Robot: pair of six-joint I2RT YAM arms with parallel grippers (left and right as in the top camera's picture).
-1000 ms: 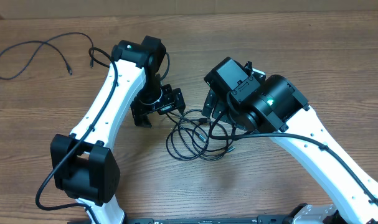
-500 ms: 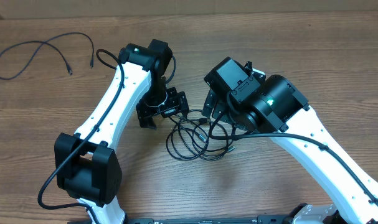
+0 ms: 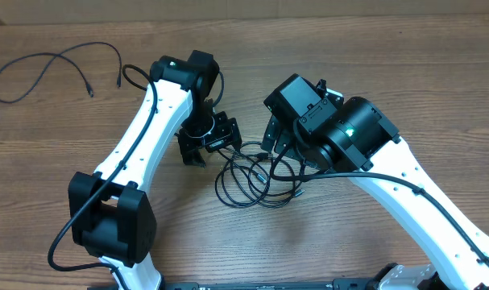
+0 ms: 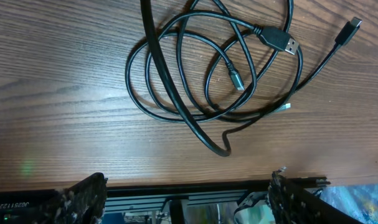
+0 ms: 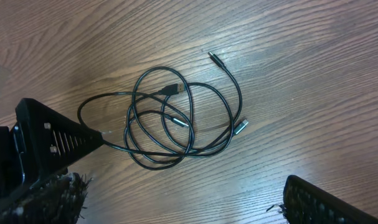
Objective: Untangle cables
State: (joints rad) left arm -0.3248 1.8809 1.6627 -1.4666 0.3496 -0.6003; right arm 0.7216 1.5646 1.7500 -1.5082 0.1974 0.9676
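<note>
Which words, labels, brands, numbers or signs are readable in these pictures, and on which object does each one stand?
Only one is legible, in part.
Line of small white print, on a black part at the bottom left of the left wrist view: partly readable, with "2511" in it.
Tangled cables, wooden table: no text seen.

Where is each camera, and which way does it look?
Overhead: above the table, looking straight down; left arm, right arm, the tangle and a loose cable show.
Left wrist: on the left arm, looking down past the open left gripper at the tangle.
Right wrist: on the right arm, looking down past the open right gripper at the tangle.
Shared: all three see the tangle.
</note>
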